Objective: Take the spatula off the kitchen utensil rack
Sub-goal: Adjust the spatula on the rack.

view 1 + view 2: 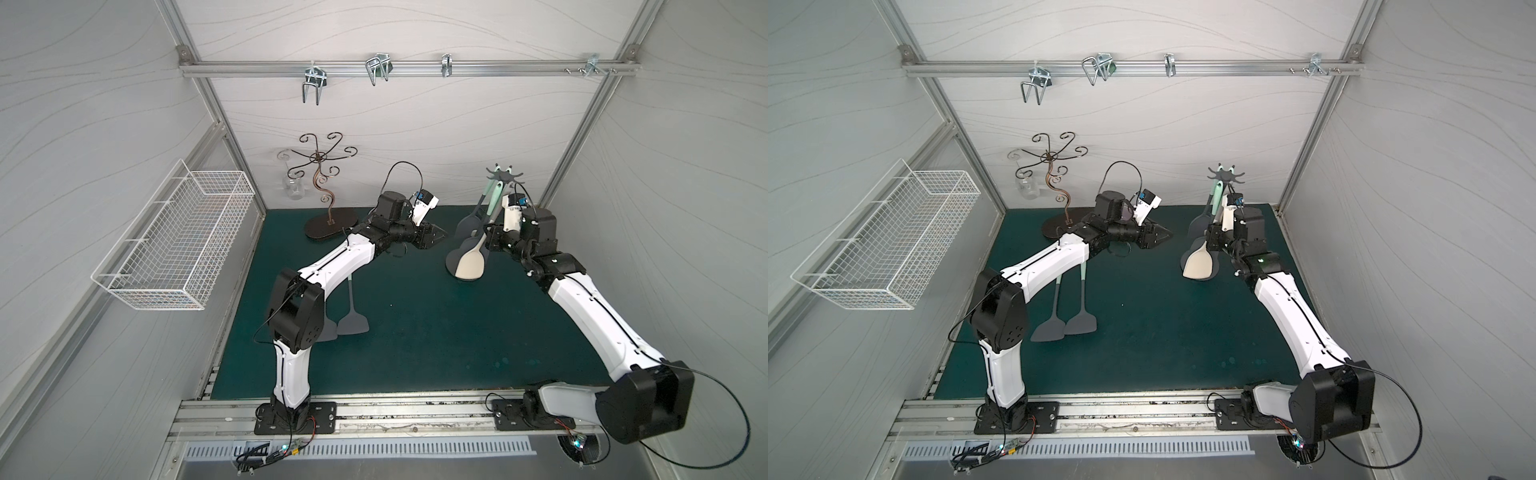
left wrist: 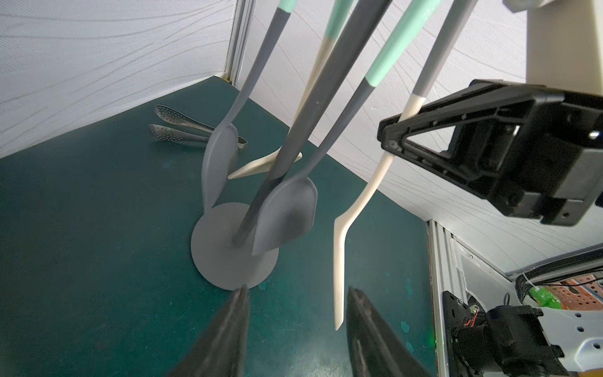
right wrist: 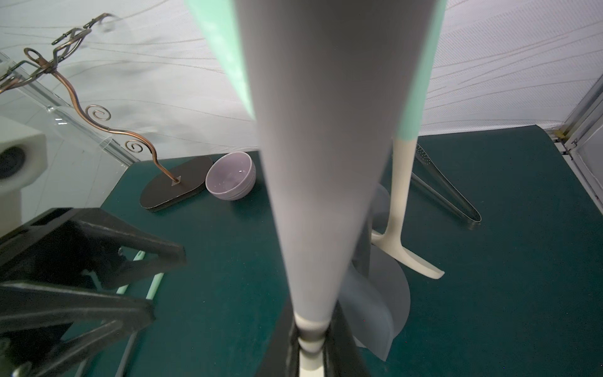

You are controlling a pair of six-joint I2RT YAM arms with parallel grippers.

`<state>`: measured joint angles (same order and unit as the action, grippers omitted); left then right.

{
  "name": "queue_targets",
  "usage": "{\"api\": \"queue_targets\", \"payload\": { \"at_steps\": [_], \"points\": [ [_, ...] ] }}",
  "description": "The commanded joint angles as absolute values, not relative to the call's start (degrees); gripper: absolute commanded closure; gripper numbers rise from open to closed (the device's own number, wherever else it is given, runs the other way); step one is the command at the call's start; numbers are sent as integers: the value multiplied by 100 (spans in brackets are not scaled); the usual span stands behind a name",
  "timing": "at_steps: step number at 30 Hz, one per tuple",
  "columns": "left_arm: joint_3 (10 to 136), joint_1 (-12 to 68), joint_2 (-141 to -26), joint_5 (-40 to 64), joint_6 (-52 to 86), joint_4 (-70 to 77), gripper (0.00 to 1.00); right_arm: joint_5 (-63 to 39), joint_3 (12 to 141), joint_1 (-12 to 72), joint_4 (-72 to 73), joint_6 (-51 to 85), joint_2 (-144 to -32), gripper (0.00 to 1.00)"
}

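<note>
Pinching the spatula (image 3: 326, 163) where grey handle met cream neck, the right claw (image 3: 310, 346) was pressed onto it. The right wrist view showed this grip, plus a lilac bowl (image 3: 231, 179) beside the brown scrolled stand (image 3: 176, 192). From above, the spatula's blade hung beside the base of the kitchen utensil rack (image 1: 452, 266); its hook end was hidden behind the wrist. Left claw (image 2: 297, 303) was spread, empty, near the rack. Tongs (image 2: 182, 127) beyond the rack appeared in wrist views only. Two grey turners (image 1: 1067, 322) lay on the surface (image 1: 415, 332), partly under the left arm.
</note>
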<state>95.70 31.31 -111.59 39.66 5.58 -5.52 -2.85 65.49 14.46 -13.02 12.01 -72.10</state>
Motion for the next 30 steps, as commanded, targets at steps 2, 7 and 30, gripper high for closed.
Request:
{"api": "queue_targets", "payload": {
  "at_steps": [2, 7, 30],
  "points": [
    [9882, 3117, -11186, 4061, 607, -312, 48, -821, 6946, 1418, -1172, 886, -6996, 93],
    [9905, 3118, -11179, 4089, 626, -332, 48, -1197, 7030, 1416, -1318, 781, -7161, 91],
    [9941, 3111, -11121, 4017, 624, -340, 48, -932, 7153, 1411, -1505, 768, -6757, 100]
  ]
}}
